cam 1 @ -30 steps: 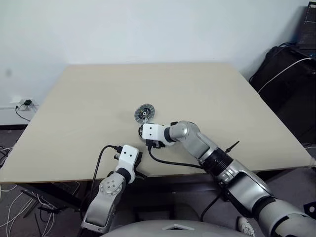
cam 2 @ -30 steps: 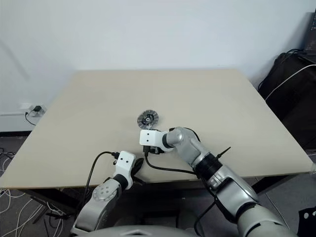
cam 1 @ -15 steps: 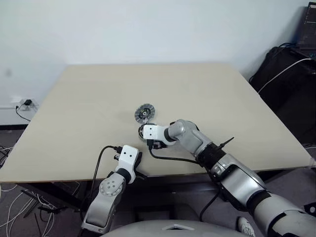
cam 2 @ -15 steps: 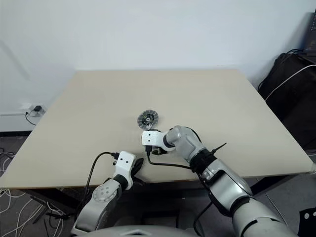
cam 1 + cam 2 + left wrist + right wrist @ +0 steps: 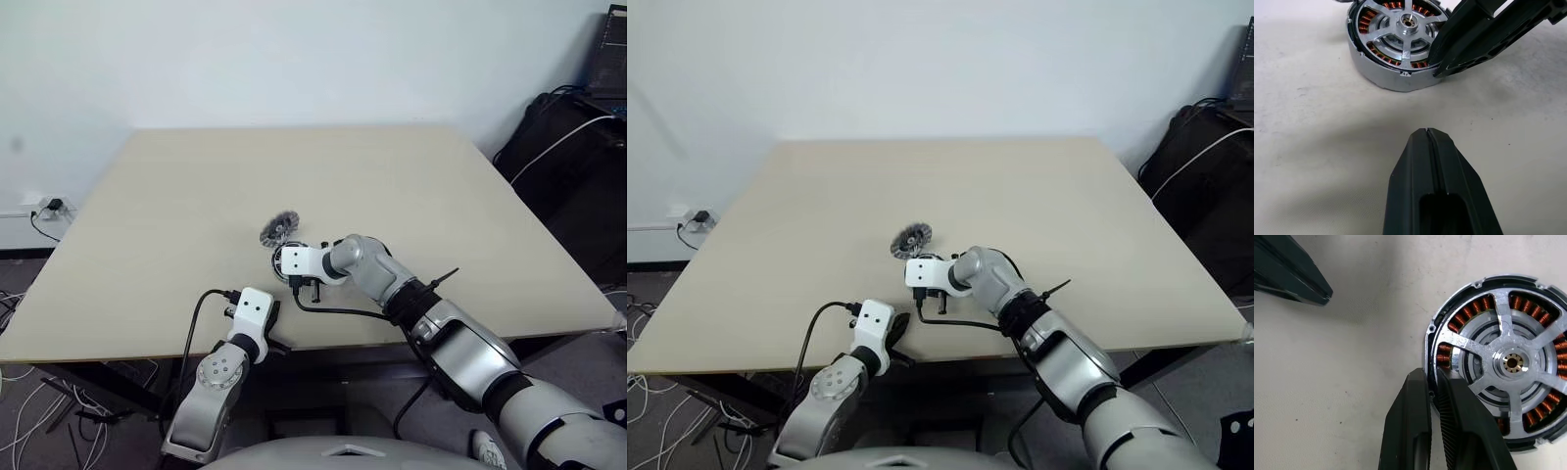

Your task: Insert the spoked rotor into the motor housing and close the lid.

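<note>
The motor housing (image 5: 1447,340) has copper-orange windings inside a dark rim, and it sits near the middle of the table. The spoked rotor (image 5: 1512,363) lies inside it, its silvery spokes meeting at a brass-coloured hub. My right gripper (image 5: 1431,374) is shut on the housing's near rim, one finger inside and one outside. In the left eye view the lid (image 5: 279,228) looks tipped up just beyond my right gripper (image 5: 286,258). My left gripper (image 5: 1427,131) is shut and empty, a short way in front of the housing (image 5: 1396,73). The lid is just beyond the housing.
The beige table (image 5: 411,176) has bare room on all sides of the housing and lid. Its near edge runs just under my left wrist. Black bags and cables (image 5: 563,147) sit off the table's right side. A wall socket (image 5: 49,208) is low on the left.
My right gripper's fingers went from open to shut on the housing's rim. The lid tipped up and shifted slightly left. The left arm stayed put.
</note>
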